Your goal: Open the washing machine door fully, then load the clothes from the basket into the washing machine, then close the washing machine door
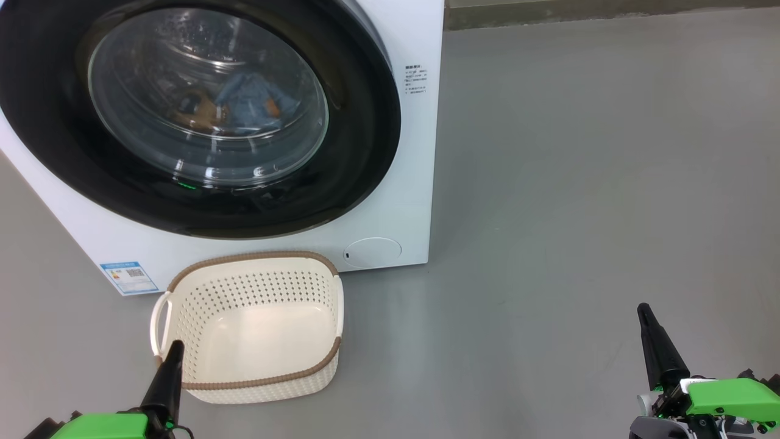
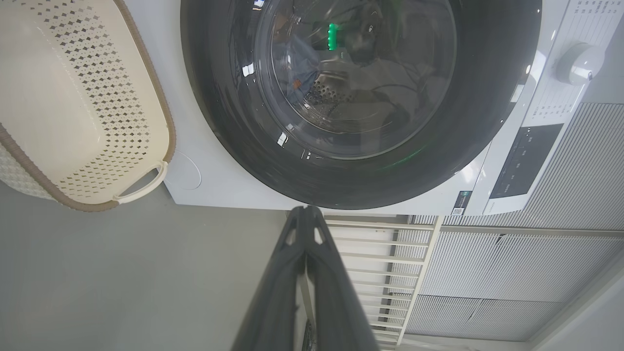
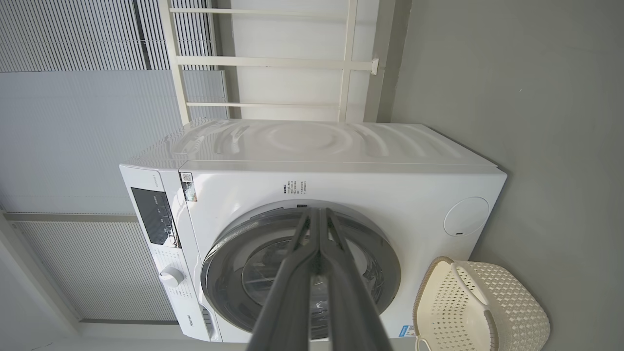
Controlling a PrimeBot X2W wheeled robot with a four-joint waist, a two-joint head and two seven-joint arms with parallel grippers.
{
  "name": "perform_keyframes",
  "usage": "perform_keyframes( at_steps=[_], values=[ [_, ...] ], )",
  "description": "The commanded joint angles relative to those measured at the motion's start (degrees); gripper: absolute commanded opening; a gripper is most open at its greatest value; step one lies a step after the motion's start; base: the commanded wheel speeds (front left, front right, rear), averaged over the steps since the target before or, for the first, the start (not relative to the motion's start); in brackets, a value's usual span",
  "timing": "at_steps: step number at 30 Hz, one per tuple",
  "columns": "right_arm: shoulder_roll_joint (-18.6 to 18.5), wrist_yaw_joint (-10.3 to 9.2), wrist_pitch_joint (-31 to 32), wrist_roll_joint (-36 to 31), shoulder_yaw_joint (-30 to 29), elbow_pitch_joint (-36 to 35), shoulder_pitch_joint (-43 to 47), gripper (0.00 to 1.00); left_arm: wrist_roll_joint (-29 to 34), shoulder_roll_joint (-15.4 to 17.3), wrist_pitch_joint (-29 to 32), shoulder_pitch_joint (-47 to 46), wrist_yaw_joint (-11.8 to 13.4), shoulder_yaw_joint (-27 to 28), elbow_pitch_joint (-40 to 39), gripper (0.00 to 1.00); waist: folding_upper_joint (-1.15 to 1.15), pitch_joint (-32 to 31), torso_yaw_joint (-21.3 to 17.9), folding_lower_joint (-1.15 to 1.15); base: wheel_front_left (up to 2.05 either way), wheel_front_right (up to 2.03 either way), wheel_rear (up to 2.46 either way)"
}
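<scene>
Left claw (image 1: 175, 347), closed, just beside basket (image 1: 256, 256)

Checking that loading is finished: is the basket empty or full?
Empty: the basket has a bare cream floor; the clothes lie behind the washing machine door.

We see a grey floor (image 1: 579, 183) spreading from two to five o'clock in the head view, with a darker skirting strip (image 1: 518, 15) at one o'clock. In the right wrist view, a white railing (image 3: 263, 62) stands at twelve and ribbed grey panels (image 3: 73, 107) at ten.
</scene>
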Motion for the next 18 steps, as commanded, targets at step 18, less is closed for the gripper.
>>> perform_keyframes(
  at_steps=[18],
  values=[
    [0.0, 0.09, 0.4, 0.1, 1.2, -1.4, -1.5, 0.0, -0.5, 1.2, 0.4, -2.4, -0.6, 1.6, -1.1, 0.0, 0.0, 0.0, 0.0, 0.0, 0.0, 0.0, 0.0]
  ],
)
